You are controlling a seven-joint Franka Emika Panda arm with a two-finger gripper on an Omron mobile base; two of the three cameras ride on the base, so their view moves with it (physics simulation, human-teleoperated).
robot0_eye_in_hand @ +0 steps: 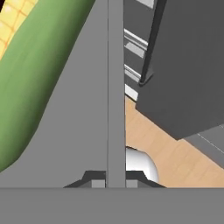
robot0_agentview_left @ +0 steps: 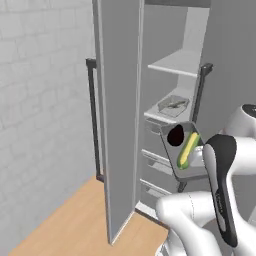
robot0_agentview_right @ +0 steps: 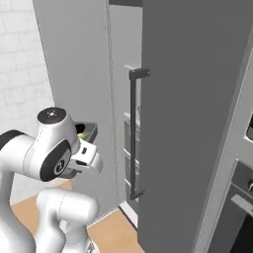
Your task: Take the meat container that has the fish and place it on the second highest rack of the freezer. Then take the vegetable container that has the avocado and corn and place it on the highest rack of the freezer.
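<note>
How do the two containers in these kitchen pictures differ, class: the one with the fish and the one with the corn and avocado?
The fish container rests flat on a freezer shelf; the vegetable container is tilted in mid-air outside the freezer, its rim gripped by the claw. The first holds one slim fish; the second holds corn and avocado. Both are shallow grey trays.

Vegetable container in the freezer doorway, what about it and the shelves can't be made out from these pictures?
- Fingers: hand view, cut off by the bottom edge; the vegetable container's wall stands between them.
- Avocado: hand view crops it; right base view, the arm covers the container.
- Fish: left base view, too small for detail.
- Highest rack: right base view, hidden behind the freezer door.
</note>
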